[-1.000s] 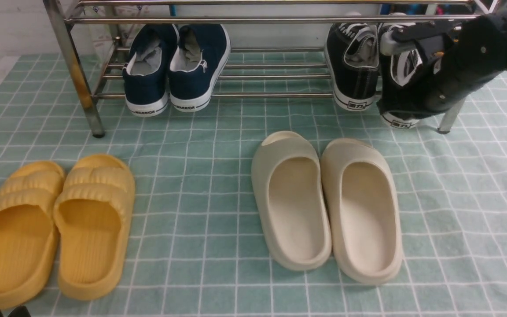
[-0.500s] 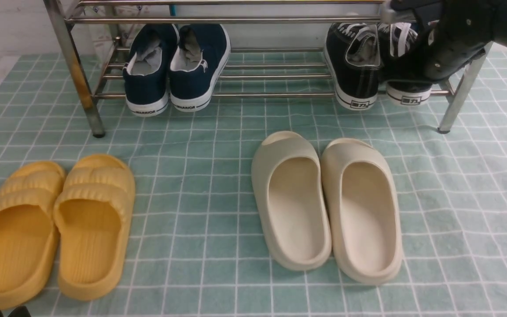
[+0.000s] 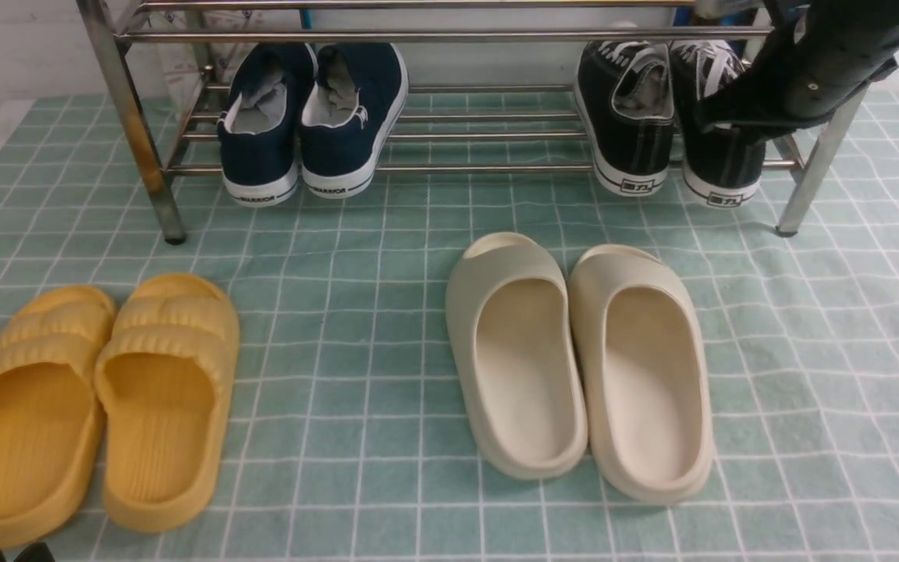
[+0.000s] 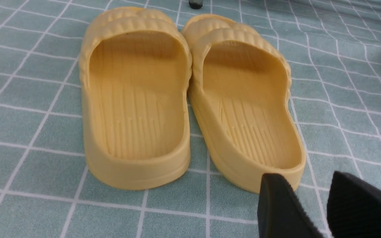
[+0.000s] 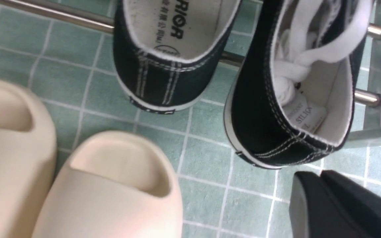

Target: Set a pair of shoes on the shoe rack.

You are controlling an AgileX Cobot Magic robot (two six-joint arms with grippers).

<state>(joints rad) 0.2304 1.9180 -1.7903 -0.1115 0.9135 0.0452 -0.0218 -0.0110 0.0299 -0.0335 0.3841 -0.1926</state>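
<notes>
Resting on the low tier of the rack (image 3: 488, 168), at its right end, both black shoes (image 3: 633, 117) stand side by side with heels toward the near side, just overhanging the front bar. Their long axes run near to far. The right gripper (image 5: 322, 185) is just beside the heel of the right shoe (image 5: 289, 99), on its near side, and it has hold of nothing; its fingers look nearly together, but I cannot tell how wide the gap is. The right arm is much nearer to the pair, so any last push deeper would be its work. The left gripper (image 4: 313, 201) hovers with fingers apart and empty over the near left corner, by the yellow slippers (image 4: 190, 99), well apart from the rack.

One second ago the right shoe was already on the rack, sticking out a little further, with the right gripper at its heel; now it sits deeper on the bars and the gripper is opening.
</notes>
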